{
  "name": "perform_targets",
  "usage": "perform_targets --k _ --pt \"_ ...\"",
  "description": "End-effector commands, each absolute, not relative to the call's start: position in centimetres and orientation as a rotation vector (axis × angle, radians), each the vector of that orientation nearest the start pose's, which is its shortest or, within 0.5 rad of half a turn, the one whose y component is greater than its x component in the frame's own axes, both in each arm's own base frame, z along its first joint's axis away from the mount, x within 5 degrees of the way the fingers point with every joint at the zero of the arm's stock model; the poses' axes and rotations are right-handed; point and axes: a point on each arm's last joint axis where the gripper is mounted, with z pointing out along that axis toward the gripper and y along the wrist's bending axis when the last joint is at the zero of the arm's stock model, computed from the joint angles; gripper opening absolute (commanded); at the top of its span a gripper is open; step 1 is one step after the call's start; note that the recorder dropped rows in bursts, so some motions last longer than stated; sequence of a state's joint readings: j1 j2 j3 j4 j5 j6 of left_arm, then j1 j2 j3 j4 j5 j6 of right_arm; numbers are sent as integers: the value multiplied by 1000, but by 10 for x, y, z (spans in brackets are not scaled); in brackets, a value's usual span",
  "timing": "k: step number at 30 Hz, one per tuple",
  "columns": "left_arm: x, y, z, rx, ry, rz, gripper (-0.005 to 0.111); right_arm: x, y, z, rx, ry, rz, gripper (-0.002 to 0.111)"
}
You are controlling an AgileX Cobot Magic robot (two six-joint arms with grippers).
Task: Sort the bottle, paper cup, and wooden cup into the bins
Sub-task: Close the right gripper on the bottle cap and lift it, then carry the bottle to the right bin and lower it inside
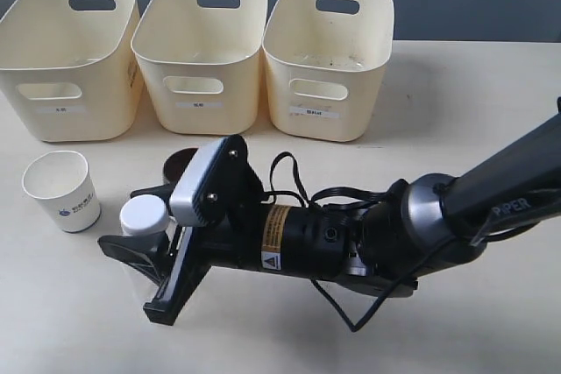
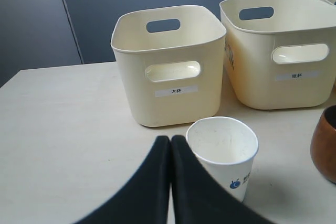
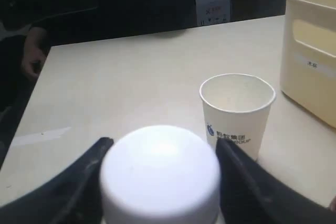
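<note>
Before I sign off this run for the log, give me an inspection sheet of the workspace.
Surface: pale table, bare around the items.
Job's things: three bins in a row, nothing seen inside; paper cup upright; bottle upright; wooden cup mostly hidden behind the arm.
Clutter: nothing seen.
Grippers: right gripper closed on the bottle's cap; left gripper shut, empty, near the paper cup.
Cables: black cable looping off the right arm.
Surroundings: dark wall.

Cream bins, brown wooden cup.
</note>
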State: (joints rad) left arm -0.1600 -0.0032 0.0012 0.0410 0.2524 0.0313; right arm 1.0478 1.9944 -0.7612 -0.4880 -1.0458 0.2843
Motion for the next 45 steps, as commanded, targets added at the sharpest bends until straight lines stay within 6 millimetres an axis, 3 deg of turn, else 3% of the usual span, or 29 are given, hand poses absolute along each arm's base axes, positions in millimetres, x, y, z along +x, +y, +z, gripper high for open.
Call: perform_targets --k 1,7,8,12,13,18,21,26,33,39,43,45 --pt "55 -8 192 189 1712 -62 0 143 328 148 -1177 1340 1169 -1" --pt "55 -8 192 189 1712 -62 0 141 323 185 -1150 1271 1155 -1" --pt "55 -8 192 189 1712 -62 0 141 319 202 -1146 1270 1114 -1" --pt "55 -8 192 189 1712 -62 0 142 304 240 -1103 1316 1011 -1" --pt "55 -8 192 189 1712 -62 0 142 294 259 -1075 1320 967 -1" --pt "55 -8 192 189 1712 -62 0 146 256 316 -881 1259 742 -1" --pt "55 -8 192 189 1712 -62 0 164 230 333 -776 1256 636 -1" --pt "55 -8 192 189 1712 -62 0 220 195 332 -592 1288 470 -1" --pt "55 -8 192 189 1712 -62 0 289 208 327 -629 1343 393 -1" --pt "55 -8 192 189 1712 -62 0 338 217 296 -607 1397 368 -1" --pt "55 -8 192 189 1712 -62 0 362 213 274 -468 1405 495 -1" --pt "55 -8 192 189 1712 -62 0 379 208 251 -428 1462 565 -1"
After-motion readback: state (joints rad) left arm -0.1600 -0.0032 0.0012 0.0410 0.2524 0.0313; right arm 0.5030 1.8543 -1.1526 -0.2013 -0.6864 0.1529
